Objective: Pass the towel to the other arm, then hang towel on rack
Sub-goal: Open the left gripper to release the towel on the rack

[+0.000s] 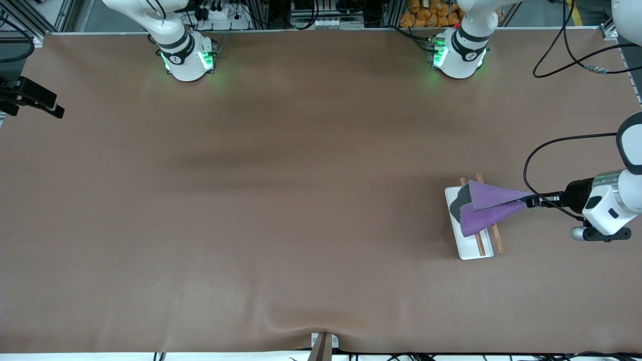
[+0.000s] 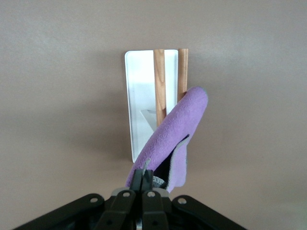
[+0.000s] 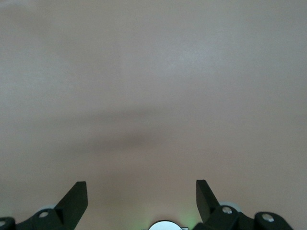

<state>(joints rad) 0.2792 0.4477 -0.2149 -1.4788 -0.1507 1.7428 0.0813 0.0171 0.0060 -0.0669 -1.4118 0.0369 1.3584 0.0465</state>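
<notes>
The purple towel (image 1: 484, 208) stretches from my left gripper (image 1: 531, 202) across the rack (image 1: 471, 248), which lies toward the left arm's end of the table. It covers the middle of the two wooden rods (image 1: 496, 240), and its grey reverse shows at the corner over the white base. In the left wrist view the left gripper (image 2: 148, 175) is shut on a corner of the towel (image 2: 175, 129), which curls up over the rods (image 2: 160, 81) and the white base of the rack (image 2: 139, 86). My right gripper (image 3: 141, 184) is open over bare table, holding nothing.
The brown table mat (image 1: 281, 200) is bare apart from the rack. My black right gripper juts in at the edge by the right arm's end. A small clamp (image 1: 323, 346) sits at the table's edge nearest the front camera.
</notes>
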